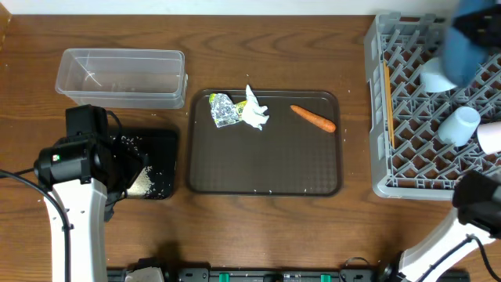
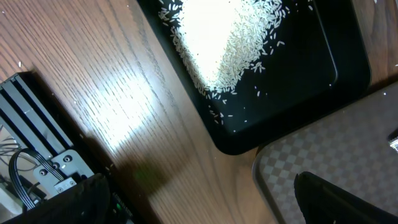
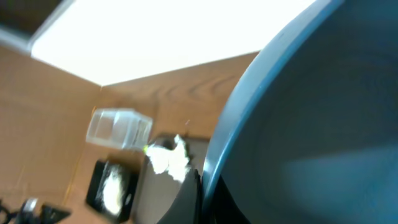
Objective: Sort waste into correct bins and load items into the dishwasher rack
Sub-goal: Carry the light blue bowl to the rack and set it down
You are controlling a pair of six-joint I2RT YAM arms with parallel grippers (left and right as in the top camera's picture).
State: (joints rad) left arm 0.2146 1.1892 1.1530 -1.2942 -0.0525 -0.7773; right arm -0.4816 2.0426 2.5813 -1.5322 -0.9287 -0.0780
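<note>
Right jaws pinch the rim of the dark blue plate, likely stiff, slick and breakable, above the dishwasher rack at two o'clock, while left jaws gape over the black tray at eight o'clock.

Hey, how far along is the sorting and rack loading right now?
Done: rice in the black tray; cup, bowl and chopsticks in the rack. In hand: plate, held over the rack. Left: wrapper, tissue and carrot on the brown tray.
</note>
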